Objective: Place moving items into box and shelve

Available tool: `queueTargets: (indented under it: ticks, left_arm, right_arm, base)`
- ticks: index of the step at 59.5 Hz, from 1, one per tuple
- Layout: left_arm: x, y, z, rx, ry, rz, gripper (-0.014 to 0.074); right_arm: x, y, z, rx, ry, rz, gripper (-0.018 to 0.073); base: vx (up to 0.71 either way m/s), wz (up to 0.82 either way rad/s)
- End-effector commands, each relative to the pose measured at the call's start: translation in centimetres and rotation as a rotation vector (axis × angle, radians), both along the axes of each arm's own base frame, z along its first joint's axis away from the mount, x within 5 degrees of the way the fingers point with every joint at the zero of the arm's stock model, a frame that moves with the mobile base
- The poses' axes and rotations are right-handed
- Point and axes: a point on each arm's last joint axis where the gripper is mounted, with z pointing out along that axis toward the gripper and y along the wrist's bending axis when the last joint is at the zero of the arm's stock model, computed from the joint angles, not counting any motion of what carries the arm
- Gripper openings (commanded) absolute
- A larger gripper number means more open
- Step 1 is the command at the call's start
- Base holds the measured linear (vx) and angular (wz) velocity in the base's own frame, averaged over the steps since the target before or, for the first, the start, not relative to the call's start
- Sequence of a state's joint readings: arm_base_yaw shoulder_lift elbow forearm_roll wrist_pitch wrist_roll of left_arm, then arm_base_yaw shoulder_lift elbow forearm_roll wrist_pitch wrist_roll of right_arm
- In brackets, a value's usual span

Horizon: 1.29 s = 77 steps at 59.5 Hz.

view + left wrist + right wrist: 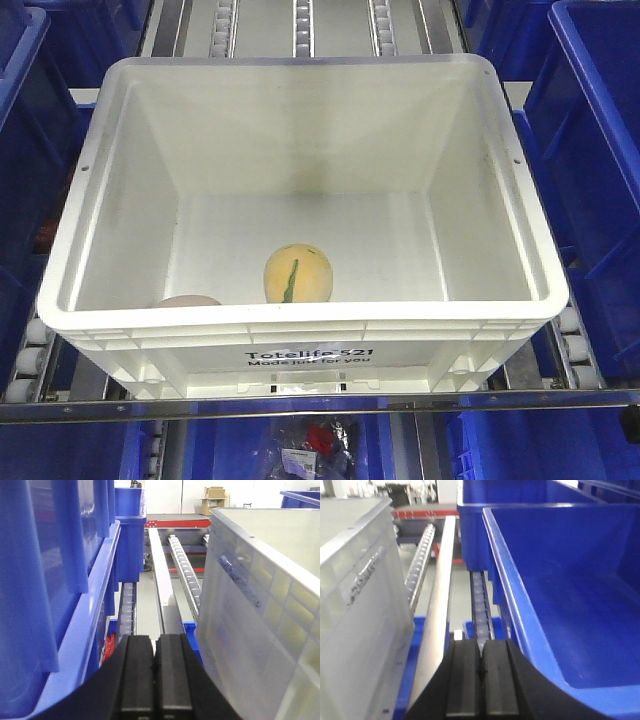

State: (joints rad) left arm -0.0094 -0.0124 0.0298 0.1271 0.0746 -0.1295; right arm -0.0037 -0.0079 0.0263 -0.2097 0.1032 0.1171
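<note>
Left gripper (155, 680) first: its two black fingers are pressed together, nothing between them, sitting low in the gap with the white crate (260, 605) just to its right and a blue bin (55, 580) close on its left. Right gripper (482, 685), same story: fingers closed flat against each other, empty, the crate's ribbed wall (360, 590) just to its left, another blue bin (560, 605) hard on its right.

Here's the worry. Both grippers sit in narrow channels, and any sideways drift could knock a blue bin or scrape the crate. If the crate gets pushed further along the roller rails (185, 570), uneven pressure from one arm could skew it so a corner jams against a neighbouring bin. And with the fingers shut, nothing is actually holding the crate; a push that slips off the ribs would leave it half-seated.

Out to the crate itself, seen from the front camera (300, 345): big, white, open-topped, black lettering on its near wall, resting on the rack's rollers between blue bins. Inside, the yellow-orange plush ball (297, 274) with its green stripe sits near the front wall, well ahead of both grippers. The pinkish plush (185, 300) peeks over the near rim to its left, mostly hidden. Both look settled, so packing appears done; shelving is the open question.
</note>
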Motion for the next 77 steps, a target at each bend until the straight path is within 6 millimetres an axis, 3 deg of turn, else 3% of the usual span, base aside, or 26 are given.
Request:
queueTargets:
  ticks: [1, 77]
  left_arm:
    - [-0.02, -0.12, -0.06, -0.006, -0.071, -0.014, -0.0022]
    - [-0.02, -0.12, -0.06, -0.006, -0.071, -0.014, -0.0022]
  right_arm:
    - [-0.07, 0.24, 0.58, 0.014, -0.137, 0.024, -0.0013]
    - [-0.12, 0.56, 0.75, -0.023, -0.157, 0.085, -0.0013]
  base:
    - [0.0, 0.0]
    - [0.0, 0.0]
